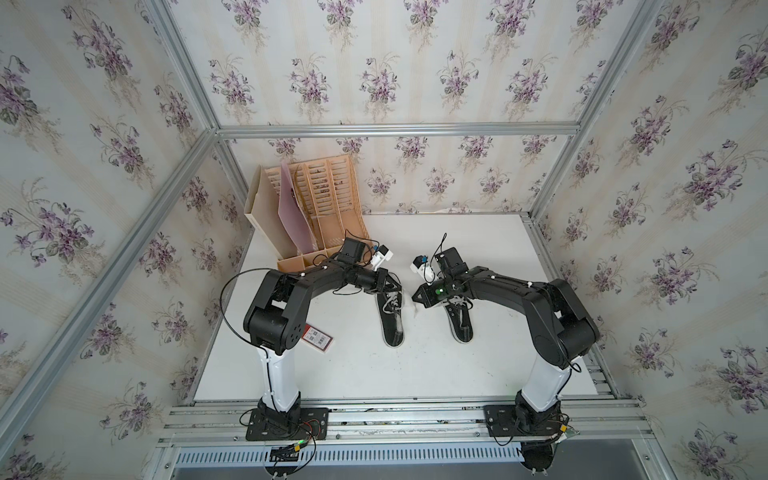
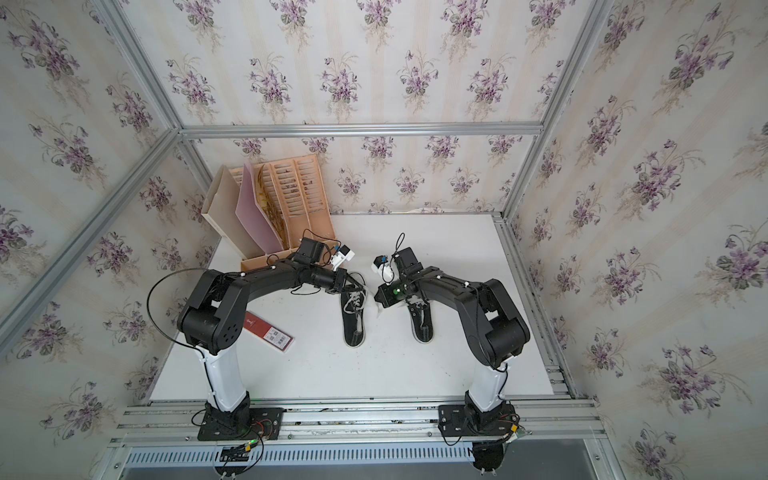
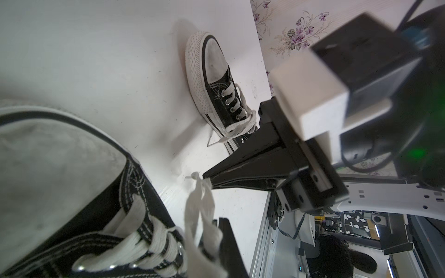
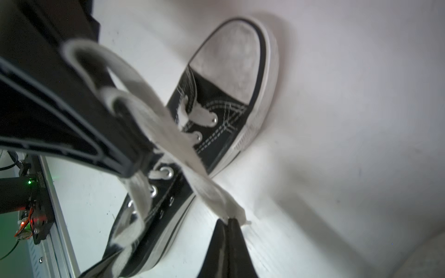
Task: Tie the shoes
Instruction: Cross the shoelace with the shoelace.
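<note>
Two black canvas sneakers stand side by side near the middle of the white worktop (image 1: 374, 374), heels toward the arm bases and white toe caps toward the far wall. The left shoe (image 1: 392, 318) and the right shoe (image 1: 462, 322) sit a little apart, and both arms reach in over their laced fronts.

The right claw (image 3: 207, 177) points into the gap between the shoes. Its jaws are pressed together on the frayed end of a flat white-grey lace (image 3: 199, 204) that belongs to the left shoe. From that pinch the lace runs across to the left claw (image 4: 130, 168), which hangs just above the left shoe's eyelets. Its jaws are closed too, and the lace folds over and between its fingers (image 3: 231, 245) in a couple of loops — it looks gripped there, though the blur hides the exact contact. Another strand drops from that claw's tip along the shoe's eyelet row.

The right shoe's laces are loose. The left wrist view shows them slack at the top eyelets, with one end trailing onto the worktop beside the sole.

At the back left corner a beige slotted file rack (image 1: 328, 195) leans with a pink sheet (image 1: 291, 208) in it. A red card (image 1: 318, 337) with printed codes lies flat by the left arm's elbow, well apart from the shoes.
</note>
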You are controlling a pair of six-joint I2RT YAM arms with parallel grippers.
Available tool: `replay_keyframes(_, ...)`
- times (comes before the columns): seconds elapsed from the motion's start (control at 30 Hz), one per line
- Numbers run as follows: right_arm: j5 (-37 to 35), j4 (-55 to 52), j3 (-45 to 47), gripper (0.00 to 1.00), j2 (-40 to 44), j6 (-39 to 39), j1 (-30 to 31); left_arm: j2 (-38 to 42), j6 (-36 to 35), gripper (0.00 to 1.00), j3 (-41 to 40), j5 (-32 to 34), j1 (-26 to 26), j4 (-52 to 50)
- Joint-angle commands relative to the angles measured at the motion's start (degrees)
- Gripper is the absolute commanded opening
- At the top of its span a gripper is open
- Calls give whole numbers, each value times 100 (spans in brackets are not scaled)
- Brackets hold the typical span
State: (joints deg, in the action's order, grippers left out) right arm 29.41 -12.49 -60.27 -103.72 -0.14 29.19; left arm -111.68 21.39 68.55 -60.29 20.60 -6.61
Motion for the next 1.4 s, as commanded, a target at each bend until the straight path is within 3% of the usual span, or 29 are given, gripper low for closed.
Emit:
replay_keyframes(0.0,-52,-87,91,16,84,91,8,21,-119,0,-24,-77,-8,-36)
replay_keyframes(0.13,-346,-14,0,26,200,29,-18,15,-184,0,-37,-18,-10,-122)
replay_keyframes(0.33,-333,173,-340,32,-111,-201,-19,21,-188,0,-20,44,-4,-157)
replay_keyframes(0.77,444,375,-776,35,-740,-381,8,2,-163,0,18,48,-11,-176)
replay_keyframes(0.97,438,336,-855,35,-870,-381,25,-18,-169,0,53,47,-18,-188)
replay_keyframes(1.1,407,387,-815,26,-829,-373,22,-22,-162,0,51,52,-12,-189)
replay_keyframes(1.3,440,301,-803,1,-795,-399,25,-21,-163,0,35,57,-15,-188)
replay_keyframes(1.37,345,292,-766,0,-696,-390,17,-20,-167,0,34,57,-6,-186)
